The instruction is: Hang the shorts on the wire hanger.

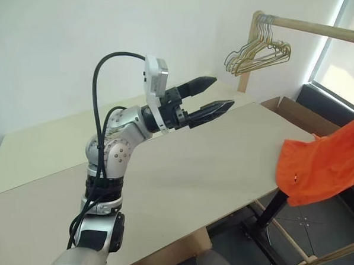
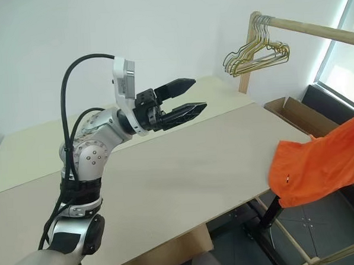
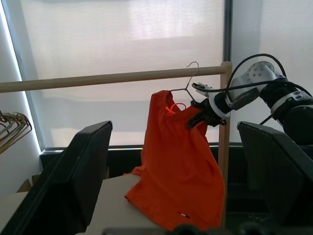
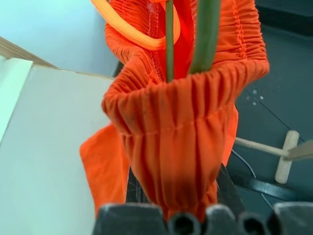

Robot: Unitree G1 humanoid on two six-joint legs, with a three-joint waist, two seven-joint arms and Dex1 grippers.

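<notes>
Hanging beside the wooden rail (image 3: 112, 78), bright orange gathered-waist fabric shorts (image 3: 178, 166) sat on the thin wire hanger (image 3: 188, 83), clenched by the right gripper (image 3: 198, 117); left gripper (image 1: 213, 95) spread, holding nothing, above the table (image 1: 215, 172).

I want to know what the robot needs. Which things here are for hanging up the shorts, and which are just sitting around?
For the job:
- the shorts, bright orange
- the wire hanger they hang on
- the wooden rail
- the right gripper, jaws shut on the shorts

Just sitting around:
- the bunch of spare hangers
- the table
- the cardboard box
- the left gripper, jaws open, holding nothing
</notes>
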